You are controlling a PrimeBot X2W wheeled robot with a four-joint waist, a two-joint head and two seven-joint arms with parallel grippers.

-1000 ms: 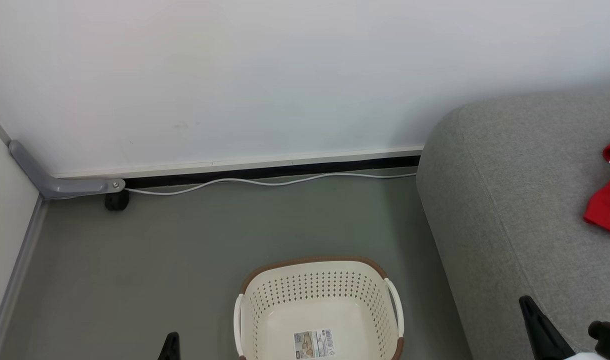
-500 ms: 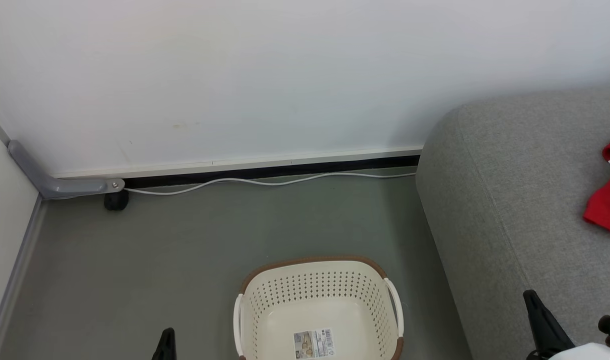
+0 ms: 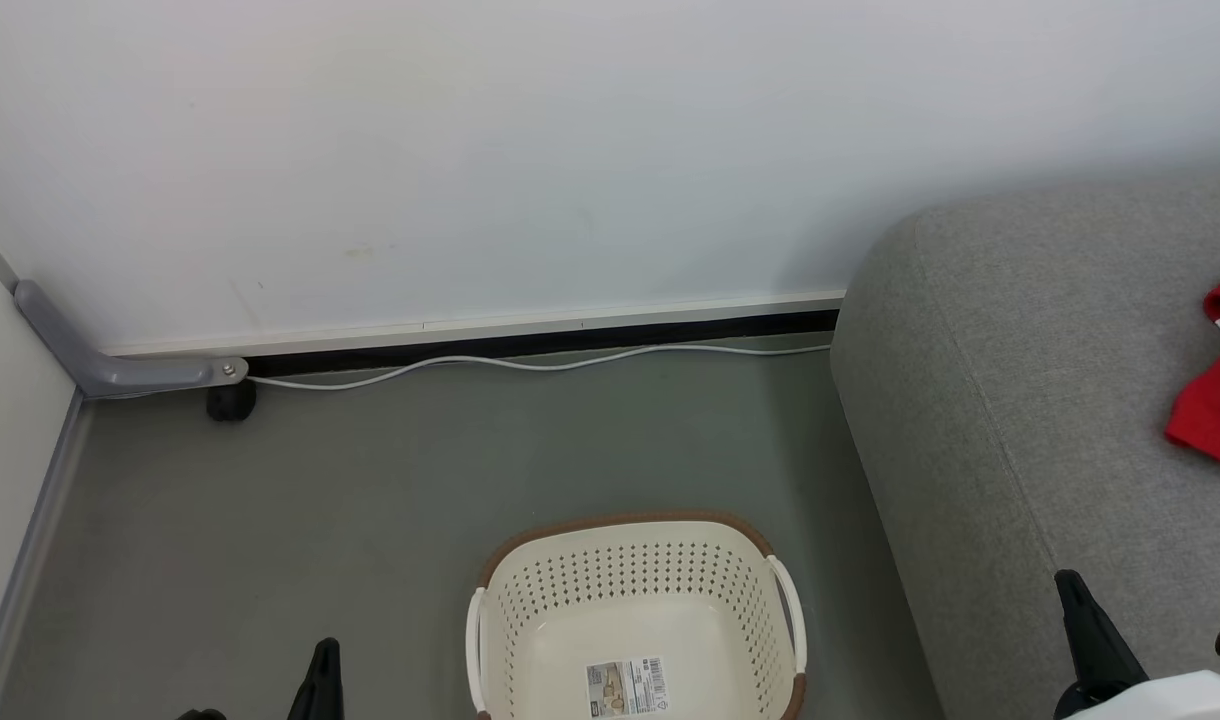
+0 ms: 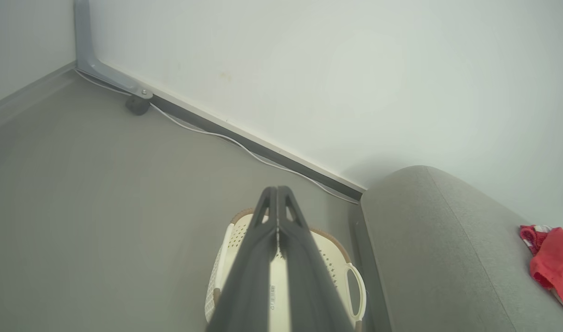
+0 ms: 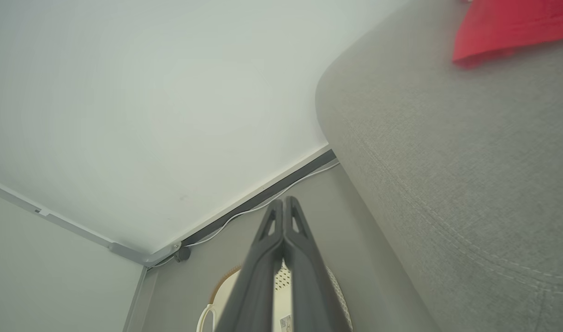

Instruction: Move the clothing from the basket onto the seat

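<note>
Both of my grippers are clenched tight, fingers pressed together, holding nothing. At lower left, my left gripper [image 3: 322,675] hangs over the grey floor [image 3: 370,500]. Just to its right stands the cream basket [image 3: 625,522], a paper label [image 3: 627,686] on its bottom. Next comes the grey seat [image 3: 1020,350], with my right gripper [image 3: 1070,590] low before it. Farthest right, the red clothing [image 3: 1215,405] lies on the seat.
</note>
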